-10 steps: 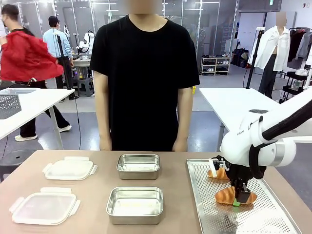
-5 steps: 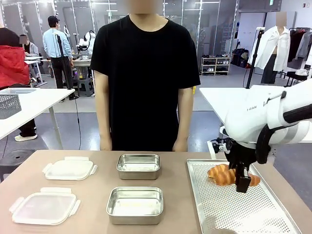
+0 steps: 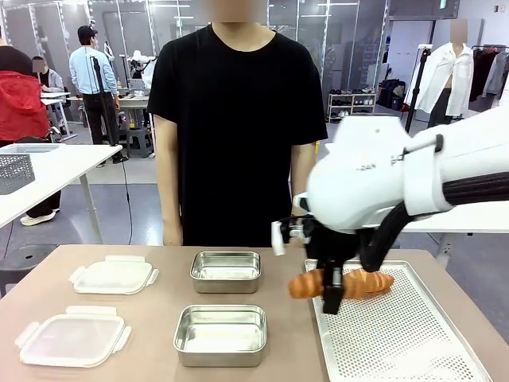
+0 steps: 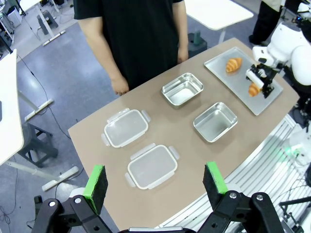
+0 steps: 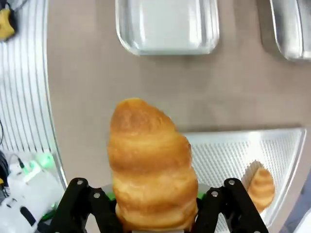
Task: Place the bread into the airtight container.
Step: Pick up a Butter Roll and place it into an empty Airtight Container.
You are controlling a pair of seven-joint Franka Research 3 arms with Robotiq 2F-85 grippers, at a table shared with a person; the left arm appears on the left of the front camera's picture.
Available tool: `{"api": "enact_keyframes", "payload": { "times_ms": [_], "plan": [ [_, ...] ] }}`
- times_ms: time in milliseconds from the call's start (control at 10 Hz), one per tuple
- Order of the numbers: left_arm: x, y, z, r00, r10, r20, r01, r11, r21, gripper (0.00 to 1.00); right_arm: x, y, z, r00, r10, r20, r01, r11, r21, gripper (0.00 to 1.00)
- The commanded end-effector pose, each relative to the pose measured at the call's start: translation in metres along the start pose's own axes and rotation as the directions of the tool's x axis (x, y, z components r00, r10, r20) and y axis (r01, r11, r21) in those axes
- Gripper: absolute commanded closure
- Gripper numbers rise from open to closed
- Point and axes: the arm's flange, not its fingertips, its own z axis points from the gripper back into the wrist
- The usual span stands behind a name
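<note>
— One croissant (image 3: pixel 306 284) lifted?
— Yes, the right jaws are clamped on it. Half a second ago it hung over the tray (image 3: pixel 413 342); now it's at the tray's nine o'clock edge, with the near steel container (image 3: pixel 220 334) at its eight o'clock. The left jaws are apart above the bench (image 4: pixel 97 141).

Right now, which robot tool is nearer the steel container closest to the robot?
Right. The right tool, gripping a croissant, hangs beside that steel container; the left tool, open, is far above the table.
</note>
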Motion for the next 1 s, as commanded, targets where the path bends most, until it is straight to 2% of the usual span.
{"api": "enact_keyframes", "payload": {
  "times_ms": [0,300,500,600,900],
  "plan": [
    [0.003,0.0,0.002,1.0,-0.005,0.005,0.005,1.0,-0.01,0.0,0.042,0.001,-0.01,1.0,-0.028,-0.003,0.028,0.999,0.028,1.0],
    [0.003,0.0,0.002,1.0,-0.005,0.005,0.005,1.0,-0.01,0.0,0.109,0.016,-0.025,0.998,-0.056,0.011,0.056,0.998,0.026,1.0],
    [0.003,0.0,0.002,1.0,-0.005,0.005,0.005,1.0,-0.01,0.0,0.15,0.015,-0.043,0.999,-0.053,-0.012,0.053,0.998,0.046,1.0],
    [0.003,0.0,0.002,1.0,-0.005,0.005,0.005,1.0,-0.01,0.0,0.164,0.012,-0.056,0.999,-0.031,-0.044,0.034,0.997,0.072,1.0],
    [0.003,0.0,0.002,1.0,-0.005,0.005,0.005,1.0,-0.01,0.0,0.185,-0.01,-0.087,0.998,-0.057,-0.007,0.057,0.994,0.094,1.0]
  ]
}}
